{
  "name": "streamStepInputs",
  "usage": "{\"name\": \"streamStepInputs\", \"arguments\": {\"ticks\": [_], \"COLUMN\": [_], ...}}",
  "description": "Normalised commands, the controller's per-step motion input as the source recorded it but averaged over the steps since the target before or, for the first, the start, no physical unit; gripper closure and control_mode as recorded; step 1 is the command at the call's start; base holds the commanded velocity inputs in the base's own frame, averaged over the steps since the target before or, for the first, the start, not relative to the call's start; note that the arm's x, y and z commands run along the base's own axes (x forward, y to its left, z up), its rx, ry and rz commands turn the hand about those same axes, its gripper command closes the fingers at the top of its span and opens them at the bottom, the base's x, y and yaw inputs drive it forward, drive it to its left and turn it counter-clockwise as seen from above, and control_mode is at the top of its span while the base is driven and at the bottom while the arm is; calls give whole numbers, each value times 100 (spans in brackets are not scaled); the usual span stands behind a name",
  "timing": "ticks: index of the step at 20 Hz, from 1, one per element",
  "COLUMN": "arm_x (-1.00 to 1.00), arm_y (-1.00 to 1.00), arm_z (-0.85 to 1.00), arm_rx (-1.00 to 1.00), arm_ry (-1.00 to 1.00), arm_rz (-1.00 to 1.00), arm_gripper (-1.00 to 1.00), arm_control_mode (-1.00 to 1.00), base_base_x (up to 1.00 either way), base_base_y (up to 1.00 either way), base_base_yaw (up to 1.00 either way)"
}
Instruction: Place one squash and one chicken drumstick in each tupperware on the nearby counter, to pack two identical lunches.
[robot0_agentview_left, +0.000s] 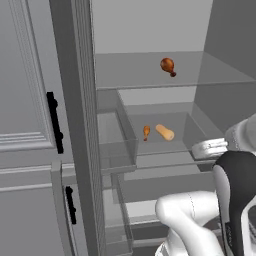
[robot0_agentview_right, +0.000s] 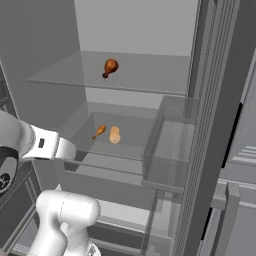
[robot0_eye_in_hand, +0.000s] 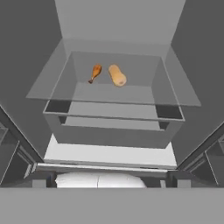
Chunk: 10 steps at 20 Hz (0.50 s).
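White arm is reaching toward the open fridge with its gripper's jaws spread wide, holding nothing. Beyond it, on the lower glass shelf, a small orange drumstick (robot0_eye_in_hand: 95, 72) is lying just left of a butternut squash (robot0_eye_in_hand: 117, 75), while a larger dark drumstick (robot0_agentview_left: 168, 66) is sitting on the shelf above.

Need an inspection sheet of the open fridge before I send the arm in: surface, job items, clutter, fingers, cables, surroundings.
Surface: clear glass shelves; upper shelf, lower shelf.
Job's things: large dark drumstick alone on the upper shelf; small orange drumstick and elongated squash side by side, apart, on the lower shelf. Tupperware, counter and second squash: nothing seen.
Clutter: nothing seen.
Fingers: open, holding nothing; outside the fridge, facing the lower shelf.
Cables: nothing seen.
Surroundings: grey fridge interior, open door with bins, drawer under the lower shelf.
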Motion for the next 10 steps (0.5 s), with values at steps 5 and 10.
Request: {"name": "streamStepInputs", "arguments": {"ticks": [5, 10], "arm_x": [-3, 1], "arm_y": [-7, -12], "arm_z": [98, 95], "arm_rx": [0, 2], "arm_ry": [0, 1], "arm_rz": [-4, 0], "arm_gripper": [-100, -100], "arm_control_mode": [-100, -100], "base_base_x": [0, 0], "base_base_y": [0, 0], "base_base_yaw": [0, 0]}}
